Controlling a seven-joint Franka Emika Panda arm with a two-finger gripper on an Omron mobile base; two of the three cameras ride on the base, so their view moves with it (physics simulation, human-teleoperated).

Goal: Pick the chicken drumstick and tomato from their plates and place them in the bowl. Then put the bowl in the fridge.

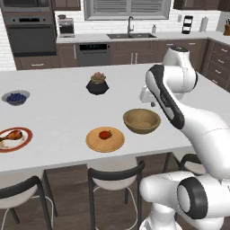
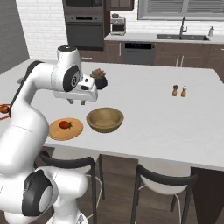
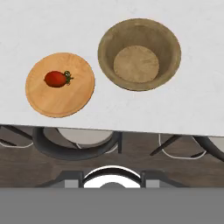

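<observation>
White counter (image 1: 63, 112); end effector (image 2: 77, 102) empty.

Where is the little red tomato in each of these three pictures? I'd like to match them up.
Left base view: the tomato lies on the wooden plate, low and centre, left of the bowl.
Right base view: the tomato is at middle left, again on the plate, left of the bowl.
Hand view: the tomato is at upper left, on the plate.
Shared landmark: the empty wooden bowl beside the plate.
</observation>
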